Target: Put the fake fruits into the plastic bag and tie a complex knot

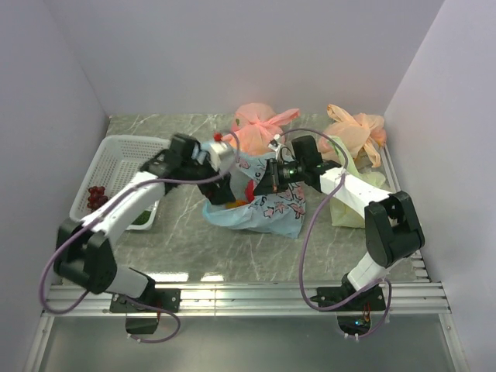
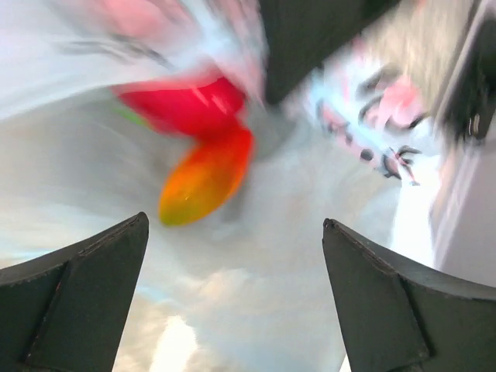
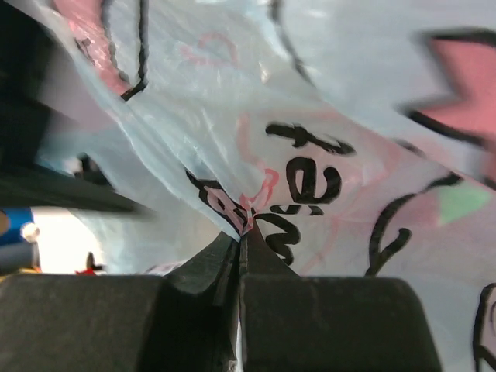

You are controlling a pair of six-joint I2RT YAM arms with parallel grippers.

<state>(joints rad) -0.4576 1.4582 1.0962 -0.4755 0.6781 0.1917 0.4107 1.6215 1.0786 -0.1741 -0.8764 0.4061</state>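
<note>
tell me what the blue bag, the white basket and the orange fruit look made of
The plastic bag looks like thin plastic film, translucent and glossy; it creases finely where the right claw pinches it. The white basket looks like rigid moulded plastic, going by its slotted walls. The orange fruit is probably smooth plastic, its skin shading orange to yellow, but that view is blurred.

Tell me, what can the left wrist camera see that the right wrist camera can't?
Only the left wrist view: a red fruit and an orange fruit in the bag, and the left gripper open, holding nothing.
Only the right wrist view: the right gripper shut, pinching a fold of the bag, and black letters printed on it.
Both: the same thin blue bag, seen up close.
</note>
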